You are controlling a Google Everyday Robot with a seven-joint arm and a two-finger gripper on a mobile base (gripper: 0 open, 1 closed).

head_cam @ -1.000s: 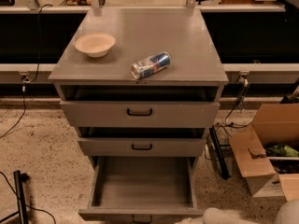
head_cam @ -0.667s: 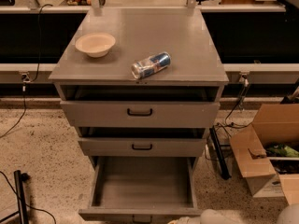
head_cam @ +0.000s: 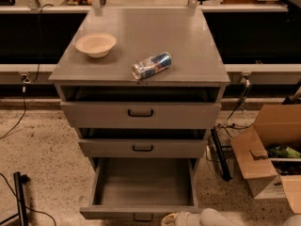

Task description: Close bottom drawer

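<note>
The bottom drawer (head_cam: pixel 141 187) of the grey cabinet is pulled far out, and its long grey box is empty. Its narrow front panel (head_cam: pixel 113 213) and small black handle (head_cam: pixel 142 217) sit at the bottom edge of the camera view. My gripper (head_cam: pixel 176 219) shows only as a pale shape at the bottom edge, just right of the handle and close to the drawer front. The white arm (head_cam: pixel 216 218) trails off to the right behind it.
The middle drawer (head_cam: pixel 142 148) and top drawer (head_cam: pixel 140 114) stand slightly out. A beige bowl (head_cam: pixel 96 44) and a can lying on its side (head_cam: pixel 151 65) are on the cabinet top. An open cardboard box (head_cam: pixel 268 159) stands at the right; a black pole (head_cam: pixel 19 197) and cables are at the left.
The pale gripper and arm have shifted left along the bottom edge, closer to the bottom drawer's handle. The bottom drawer has moved slightly inward; the other drawers, bowl and can have not moved.
</note>
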